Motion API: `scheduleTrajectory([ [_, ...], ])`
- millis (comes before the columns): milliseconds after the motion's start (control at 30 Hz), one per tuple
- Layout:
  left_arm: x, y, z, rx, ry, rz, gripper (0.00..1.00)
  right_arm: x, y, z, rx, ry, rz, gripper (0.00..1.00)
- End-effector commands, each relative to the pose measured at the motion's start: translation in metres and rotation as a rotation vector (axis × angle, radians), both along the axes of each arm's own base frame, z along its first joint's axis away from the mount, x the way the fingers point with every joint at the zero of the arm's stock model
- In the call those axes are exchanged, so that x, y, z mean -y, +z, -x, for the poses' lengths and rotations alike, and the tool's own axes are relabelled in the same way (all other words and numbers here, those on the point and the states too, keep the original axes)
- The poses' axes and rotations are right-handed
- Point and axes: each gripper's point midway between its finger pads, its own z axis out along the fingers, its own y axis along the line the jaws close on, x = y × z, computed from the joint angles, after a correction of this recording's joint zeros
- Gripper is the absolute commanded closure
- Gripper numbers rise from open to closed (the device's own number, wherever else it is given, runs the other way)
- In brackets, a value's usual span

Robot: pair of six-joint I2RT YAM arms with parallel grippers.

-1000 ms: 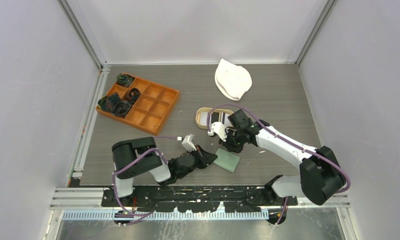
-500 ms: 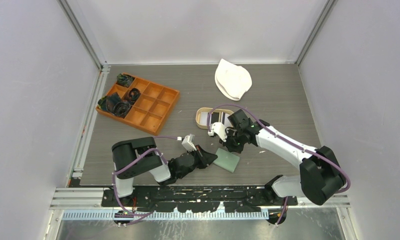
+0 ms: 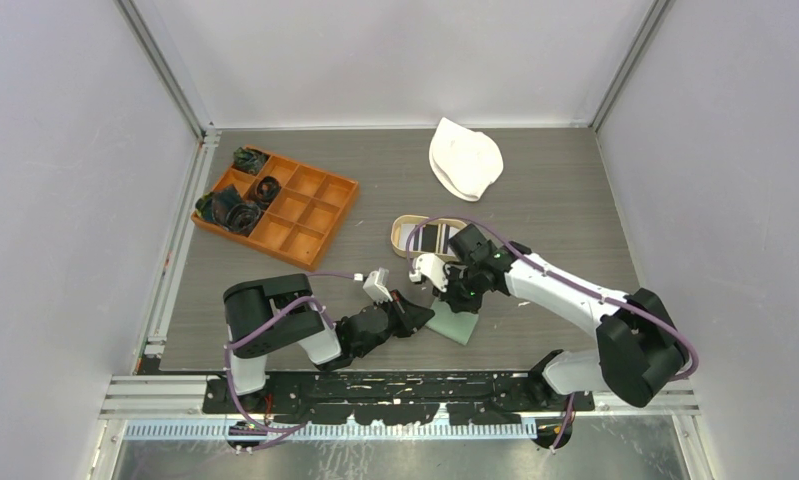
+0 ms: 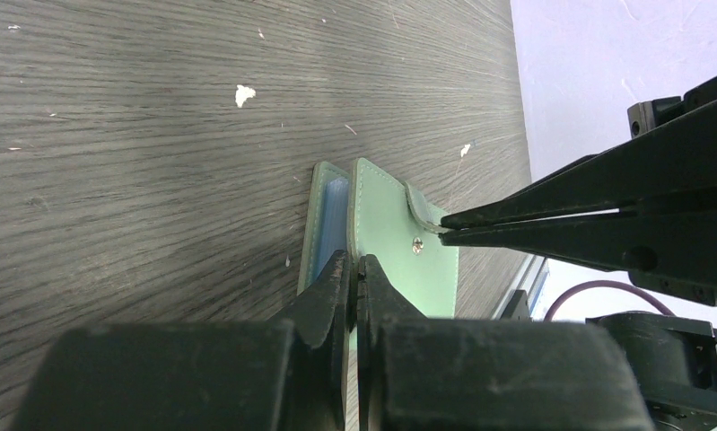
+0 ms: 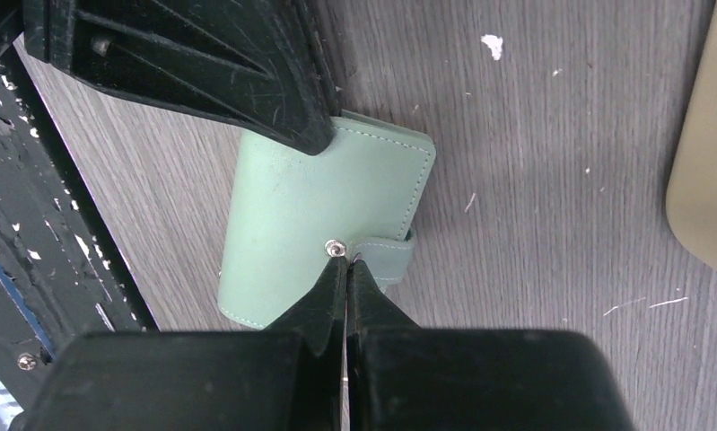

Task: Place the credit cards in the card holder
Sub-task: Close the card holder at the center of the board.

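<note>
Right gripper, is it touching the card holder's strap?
Touching. The left wrist view shows the right gripper with its tips closed on the card holder's strap tab.

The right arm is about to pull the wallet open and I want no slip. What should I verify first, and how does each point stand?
1. Left hand clamped on the card holder's edge: ok, fingers shut on one cover.
2. Right hand pinching the strap: ok, tips closed on its end.
3. Snap released: ok, the stud is bare.
4. Covers parting: ok, a blue-grey pocket shows between them in the left wrist view.
5. Credit cards waiting in the oval tray: ok.
6. Pockets free for cards: cannot tell.
</note>
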Motion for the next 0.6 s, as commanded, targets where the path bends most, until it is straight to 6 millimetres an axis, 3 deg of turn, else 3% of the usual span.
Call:
scheduleTrajectory([
  [0, 0.003, 0.007, -0.001, 0.023, -0.002, 0.022, 1.0, -0.013, 0.004, -0.004, 0.04, 0.028, -0.017, 0.99],
  [567, -0.001, 0.009, -0.001, 0.028, 0.004, 0.026, 1.0, -0.01, -0.003, 0.012, 0.073, 0.156, 0.038, 0.99],
])
